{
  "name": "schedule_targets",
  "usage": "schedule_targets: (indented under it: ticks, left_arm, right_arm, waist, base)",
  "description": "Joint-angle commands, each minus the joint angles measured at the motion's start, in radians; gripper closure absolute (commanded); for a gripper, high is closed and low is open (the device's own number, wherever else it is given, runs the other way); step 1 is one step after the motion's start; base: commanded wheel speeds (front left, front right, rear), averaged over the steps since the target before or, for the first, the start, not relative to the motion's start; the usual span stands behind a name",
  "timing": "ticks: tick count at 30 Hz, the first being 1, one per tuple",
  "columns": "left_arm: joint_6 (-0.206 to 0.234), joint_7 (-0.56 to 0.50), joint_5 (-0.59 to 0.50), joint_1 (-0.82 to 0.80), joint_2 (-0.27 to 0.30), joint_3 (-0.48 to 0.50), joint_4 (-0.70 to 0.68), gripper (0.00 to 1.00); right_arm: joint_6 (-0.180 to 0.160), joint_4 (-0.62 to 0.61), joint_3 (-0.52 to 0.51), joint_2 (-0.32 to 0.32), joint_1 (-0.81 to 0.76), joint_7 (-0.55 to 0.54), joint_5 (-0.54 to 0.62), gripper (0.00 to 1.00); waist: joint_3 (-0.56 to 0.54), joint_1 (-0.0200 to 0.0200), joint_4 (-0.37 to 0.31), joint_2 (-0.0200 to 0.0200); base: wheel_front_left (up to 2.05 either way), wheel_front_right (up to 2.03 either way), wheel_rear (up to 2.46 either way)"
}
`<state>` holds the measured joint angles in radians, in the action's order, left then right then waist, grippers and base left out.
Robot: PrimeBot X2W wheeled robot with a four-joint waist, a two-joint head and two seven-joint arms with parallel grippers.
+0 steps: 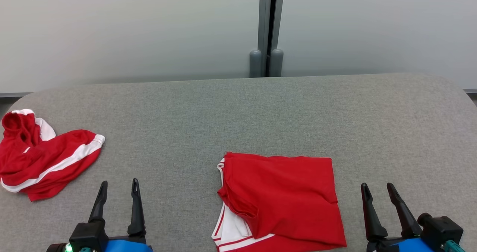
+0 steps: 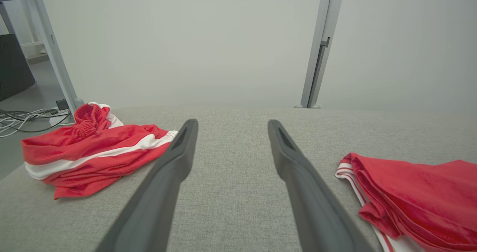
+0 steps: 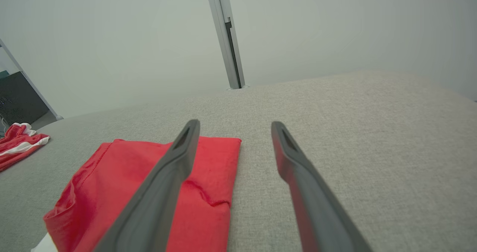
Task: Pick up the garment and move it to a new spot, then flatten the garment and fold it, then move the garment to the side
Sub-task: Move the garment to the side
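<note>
Tabletop (image 1: 238, 110) covered in grey woven fabric, with rounded far corners, seen from the robot's head camera. Behind it stand pale frosted wall panels (image 1: 130, 28), joined by a grey metal post (image 1: 267, 28).

A folded red garment (image 1: 283, 196) with white trim lies flat near the middle of the table's front edge, as a rough rectangle. White striped edging shows along its left side and lower left corner. A crumpled red garment (image 1: 48, 158) with broad white stripes lies in a loose heap at the table's far left edge, well apart from the folded one.

The left gripper (image 1: 119, 182) sits at the lower left, between the two garments, its two dark fingers spread apart with nothing between them. The right gripper (image 1: 377, 185) sits at the lower right, just beside the folded garment's right edge, its fingers likewise spread and holding nothing. Neither gripper touches any cloth.

In the left wrist view, a tangle of cables (image 2: 22, 119) lies on the floor beyond the table's left end.
</note>
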<state>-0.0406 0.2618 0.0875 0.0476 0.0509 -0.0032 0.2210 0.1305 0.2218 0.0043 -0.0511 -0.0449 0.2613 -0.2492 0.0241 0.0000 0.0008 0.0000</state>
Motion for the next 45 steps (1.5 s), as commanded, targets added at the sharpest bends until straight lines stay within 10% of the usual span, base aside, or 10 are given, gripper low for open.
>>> schedule_targets:
  ticks: [1,28,45]
  left_arm:
    - [-0.001,0.004,-0.005,-0.006,-0.001,0.007,0.001,0.00]
    - [0.010,0.004,0.007,-0.020,-0.001,-0.008,-0.010,0.00]
    - [0.015,0.004,0.027,-0.070,-0.001,-0.035,-0.007,0.00]
  right_arm:
    - [0.001,0.003,0.000,0.001,-0.008,0.005,-0.007,0.00]
    - [0.001,0.067,0.025,-0.015,0.119,-0.034,0.049,0.00]
    - [0.001,0.375,0.072,-0.037,0.288,-0.123,0.040,0.00]
  waist:
    - [0.000,0.0000,0.002,0.0000]
    - [0.021,0.0000,0.016,0.0000]
    - [0.108,0.0000,0.066,0.0000]
  base:
    - [0.00,0.00,0.00]
    - [0.00,0.00,0.00]
    - [0.00,0.00,0.00]
